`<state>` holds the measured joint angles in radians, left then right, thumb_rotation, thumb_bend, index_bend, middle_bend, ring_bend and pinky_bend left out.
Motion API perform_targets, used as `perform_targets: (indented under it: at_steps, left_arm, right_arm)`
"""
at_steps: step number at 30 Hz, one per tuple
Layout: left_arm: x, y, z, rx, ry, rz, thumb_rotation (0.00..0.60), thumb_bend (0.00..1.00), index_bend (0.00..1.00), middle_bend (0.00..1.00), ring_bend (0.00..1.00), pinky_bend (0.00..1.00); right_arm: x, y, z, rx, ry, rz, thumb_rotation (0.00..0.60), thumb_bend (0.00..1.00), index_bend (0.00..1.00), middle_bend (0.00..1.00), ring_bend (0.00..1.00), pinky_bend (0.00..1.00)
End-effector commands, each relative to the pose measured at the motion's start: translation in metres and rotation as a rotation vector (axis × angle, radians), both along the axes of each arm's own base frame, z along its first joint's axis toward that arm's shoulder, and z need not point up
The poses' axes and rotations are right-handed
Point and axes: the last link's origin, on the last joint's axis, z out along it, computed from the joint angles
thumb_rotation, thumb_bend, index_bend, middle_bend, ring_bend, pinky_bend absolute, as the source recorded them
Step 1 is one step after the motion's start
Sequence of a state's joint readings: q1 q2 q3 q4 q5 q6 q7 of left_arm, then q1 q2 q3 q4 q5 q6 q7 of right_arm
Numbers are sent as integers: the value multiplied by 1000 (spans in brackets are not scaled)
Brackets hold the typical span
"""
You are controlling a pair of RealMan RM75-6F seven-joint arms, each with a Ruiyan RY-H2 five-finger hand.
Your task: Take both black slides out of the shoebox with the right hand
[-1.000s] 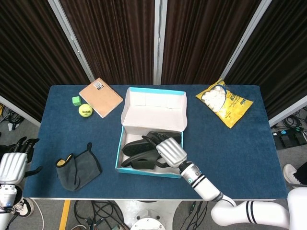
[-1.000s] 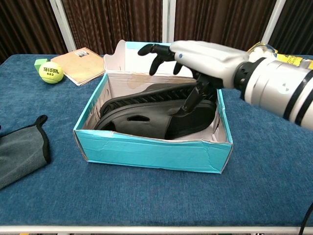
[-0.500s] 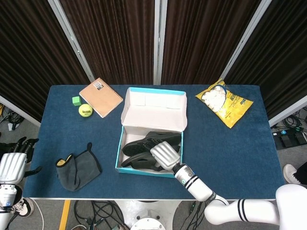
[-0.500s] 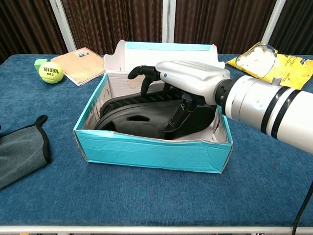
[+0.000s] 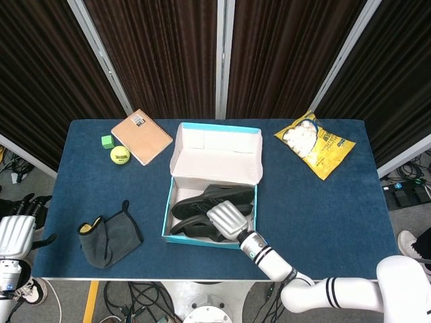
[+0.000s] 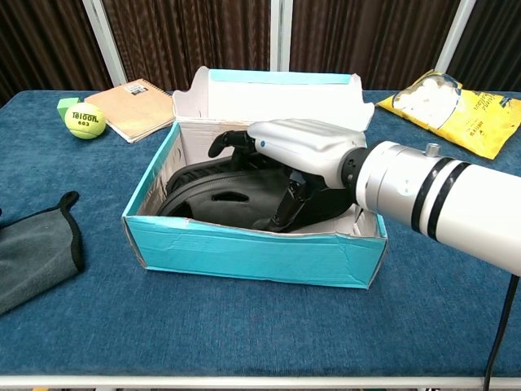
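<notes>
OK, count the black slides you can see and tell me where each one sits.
2, both inside the shoebox. One slide lies nearer the front wall, its strap up. The other slide lies behind it toward the back wall, partly hidden by the right robot hand reaching in.

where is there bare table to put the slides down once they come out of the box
Bare blue table lies right of the shoebox, below the snack bag; it is the right hand's near side. A narrower patch sits between the box and the grey cloth. The far left corner is crowded with notebook, tennis ball and green block.
</notes>
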<state>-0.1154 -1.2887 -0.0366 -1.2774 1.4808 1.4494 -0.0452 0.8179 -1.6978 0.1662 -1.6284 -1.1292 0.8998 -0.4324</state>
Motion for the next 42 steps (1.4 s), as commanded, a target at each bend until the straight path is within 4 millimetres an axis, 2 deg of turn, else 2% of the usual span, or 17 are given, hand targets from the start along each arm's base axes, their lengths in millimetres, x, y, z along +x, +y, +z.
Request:
perform_targets:
  at_steps: [1, 14, 21, 26, 33, 42]
  left_arm:
    - [0, 0, 0, 0, 0, 0, 600, 0, 156, 195, 96, 314]
    - [-2, -1, 0, -4, -3, 6, 600, 0, 156, 195, 96, 315]
    - [-2, 0, 0, -3, -2, 4, 600, 0, 156, 195, 96, 314]
    - [-1, 0, 1, -2, -4, 2, 600, 0, 156, 195, 96, 315]
    - [1, 1, 0, -6, -7, -3, 600, 0, 156, 195, 96, 315]
    - [5, 2, -1, -11, 4, -13, 600, 0, 156, 195, 96, 315]
  right_arm:
    - [1, 1, -2, 6, 0, 1, 600, 124, 181, 298, 168, 325]
    - [-2, 4, -7, -7, 35, 11, 600, 202, 343, 417, 287, 459]
    - [-1, 2, -8, -35, 28, 2, 600, 331, 537, 553, 428, 617]
    - [2, 0, -3, -76, -9, 5, 600, 395, 636, 610, 499, 695]
    - [7, -6, 24, -162, -117, 13, 600, 418, 677, 626, 526, 726]
    - [8, -20, 74, -323, -391, 46, 600, 402, 677, 625, 526, 726]
